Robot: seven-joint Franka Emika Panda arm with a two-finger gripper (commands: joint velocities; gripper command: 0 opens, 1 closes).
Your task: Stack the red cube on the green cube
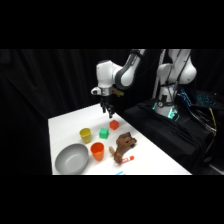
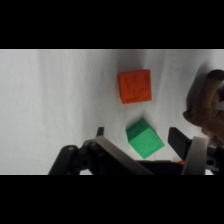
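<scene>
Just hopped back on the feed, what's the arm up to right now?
The arm's tool hangs above the white table, holding nothing, its fingers spread apart. The red cube and green cube both sit on the table, close together but apart, so no stacking has happened yet. The tool hovers near them, the green cube roughly between its fingers in the wrist view. A yellow cup, orange cup, grey bowl and brown toy stand nearby.

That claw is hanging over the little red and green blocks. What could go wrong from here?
The red block and green block sit close together, so the open claw might bump the green one on its way down. The brown toy lies near both and could get knocked. Both blocks are small, so the red one could land off-centre and slide off.
</scene>
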